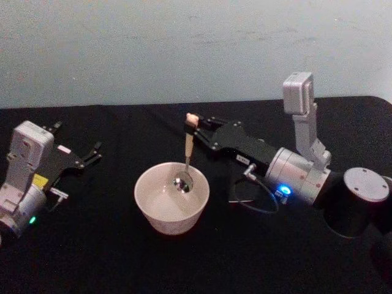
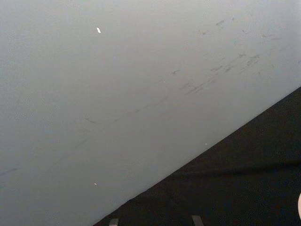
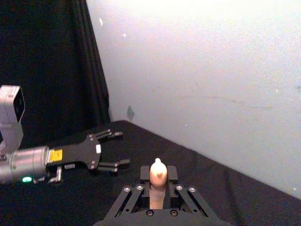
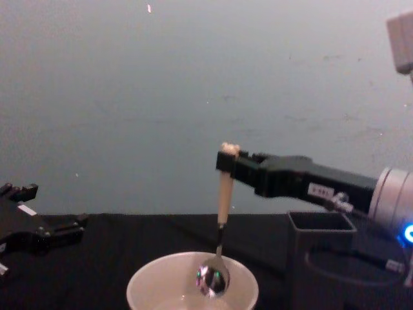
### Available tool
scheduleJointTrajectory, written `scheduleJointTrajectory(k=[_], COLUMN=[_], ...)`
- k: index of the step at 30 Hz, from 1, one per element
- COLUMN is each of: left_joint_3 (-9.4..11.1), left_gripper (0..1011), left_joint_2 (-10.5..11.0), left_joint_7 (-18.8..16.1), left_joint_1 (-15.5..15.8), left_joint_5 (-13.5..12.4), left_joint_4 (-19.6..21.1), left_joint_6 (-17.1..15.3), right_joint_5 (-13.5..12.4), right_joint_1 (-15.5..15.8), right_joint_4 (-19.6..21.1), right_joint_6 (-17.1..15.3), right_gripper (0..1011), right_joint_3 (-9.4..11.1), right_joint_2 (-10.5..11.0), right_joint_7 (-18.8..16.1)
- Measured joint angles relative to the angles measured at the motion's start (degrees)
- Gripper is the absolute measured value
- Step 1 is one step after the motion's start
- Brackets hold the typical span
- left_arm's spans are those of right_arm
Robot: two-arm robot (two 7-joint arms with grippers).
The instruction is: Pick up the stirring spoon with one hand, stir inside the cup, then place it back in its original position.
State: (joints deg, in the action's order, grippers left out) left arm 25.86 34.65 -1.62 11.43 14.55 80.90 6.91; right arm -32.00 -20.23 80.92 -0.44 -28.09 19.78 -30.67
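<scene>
Looks like the stirring step is the one in hand here: the stirring spoon (image 1: 187,152) is clamped near its bear-head top by the right gripper (image 1: 191,127). It's hung almost upright, with the metal bowl end dipped inside the cup (image 1: 171,215), a little right of centre. From the chest view the bowl end seems to be held just below the rim, though how close it is to the bottom can't really be told. For a decent stir, small slow circles should probably be traced from the wrist. The handle is best held near vertical and the tip steered clear of the wall, since the cup looks light and could get nudged across the black table (image 1: 92,257) if it's clipped. The grip is high on a slim handle, so some swinging could be expected if things are rushed. The dark holder (image 4: 319,255) is seen just right of the cup, under the arm, ready for the return later. The left gripper (image 1: 93,154) is held above the table well off to the left, fingers spread, nothing held.
</scene>
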Motion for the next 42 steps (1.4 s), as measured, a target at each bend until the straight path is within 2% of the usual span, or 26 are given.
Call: scheduleJointTrajectory(k=[12, 21, 31, 33, 42], left_joint_3=[0.0, 0.0, 0.0, 0.0, 0.0], left_gripper=[1001, 1002, 1001, 1001, 1001], left_joint_2=[0.0, 0.0, 0.0, 0.0, 0.0], left_joint_7=[0.0, 0.0, 0.0, 0.0, 0.0], left_joint_1=[0.0, 0.0, 0.0, 0.0, 0.0], left_joint_5=[0.0, 0.0, 0.0, 0.0, 0.0], left_joint_4=[0.0, 0.0, 0.0, 0.0, 0.0], left_joint_6=[0.0, 0.0, 0.0, 0.0, 0.0], right_joint_5=[-3.74, -5.23, -6.4, -6.95, -7.13], right_joint_1=[0.2, 0.94, 3.71, 4.91, 7.65], right_joint_4=[3.69, 5.97, 9.11, 10.07, 11.87], right_joint_6=[-0.63, 0.7, 2.02, 2.27, 2.53], right_gripper=[212, 212, 211, 212, 211], right_joint_3=[2.99, 5.39, 8.82, 10.05, 11.91], right_joint_2=[1.11, 2.52, 5.44, 6.3, 8.12], right_joint_7=[1.31, 2.82, 4.13, 4.54, 5.37])
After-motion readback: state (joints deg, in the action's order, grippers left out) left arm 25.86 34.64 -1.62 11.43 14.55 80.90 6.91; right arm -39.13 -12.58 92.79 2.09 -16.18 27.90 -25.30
